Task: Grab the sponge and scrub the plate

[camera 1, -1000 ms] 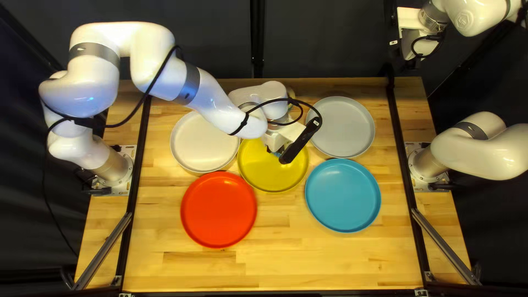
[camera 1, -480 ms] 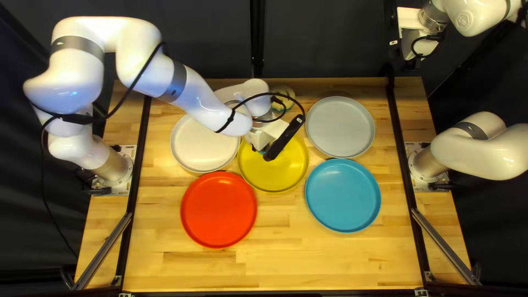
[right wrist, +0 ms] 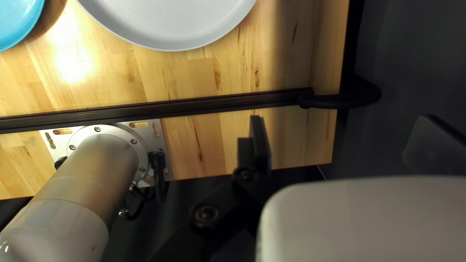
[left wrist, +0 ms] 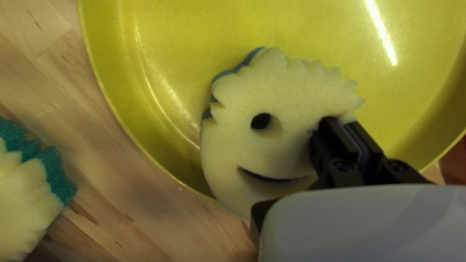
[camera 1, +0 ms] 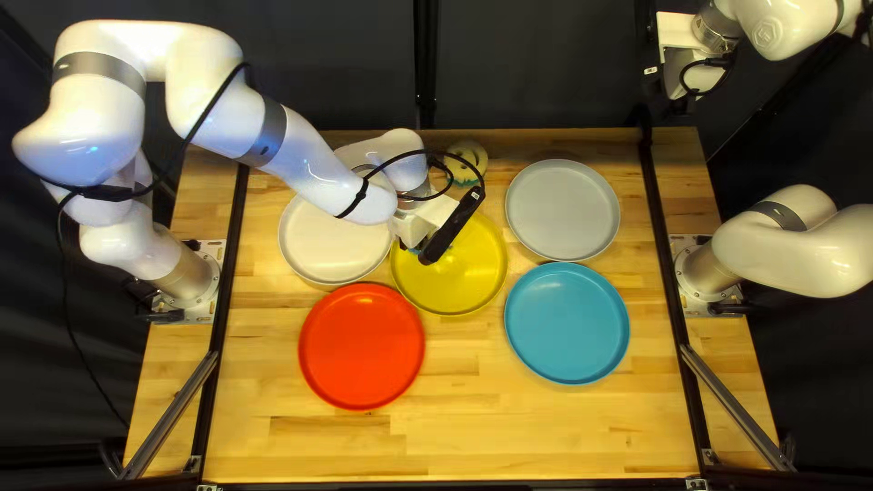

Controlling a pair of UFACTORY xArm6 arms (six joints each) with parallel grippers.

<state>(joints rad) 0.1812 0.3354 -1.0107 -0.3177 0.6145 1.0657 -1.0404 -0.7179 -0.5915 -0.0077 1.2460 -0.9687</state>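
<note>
My left gripper (camera 1: pixel 424 218) is over the left part of the yellow plate (camera 1: pixel 468 273), its tips hidden. A blue bit of sponge (camera 1: pixel 415 251) shows beneath it. In the left wrist view, my left gripper (left wrist: pixel 342 128) is shut on the edge of a round, pale yellow, face-shaped sponge (left wrist: pixel 281 97) with a blue underside. The sponge lies over the yellow plate (left wrist: pixel 165 48), overlapping its rim. My right gripper (camera 1: pixel 693 68) is beyond the table's far right corner, and in the right wrist view the gripper (right wrist: pixel 340 140) stands open with nothing between its fingers.
A second sponge (camera 1: pixel 466 164) lies on the table beyond the yellow plate, also in the left wrist view (left wrist: pixel 24 204). Around stand a white plate (camera 1: pixel 332 241), a grey plate (camera 1: pixel 563 209), a red plate (camera 1: pixel 361 345) and a blue plate (camera 1: pixel 566 323).
My left arm has moved leftward with the sponge, uncovering the second sponge and more of the yellow plate. The yellow and white plates have shifted slightly left. My right arm is still.
</note>
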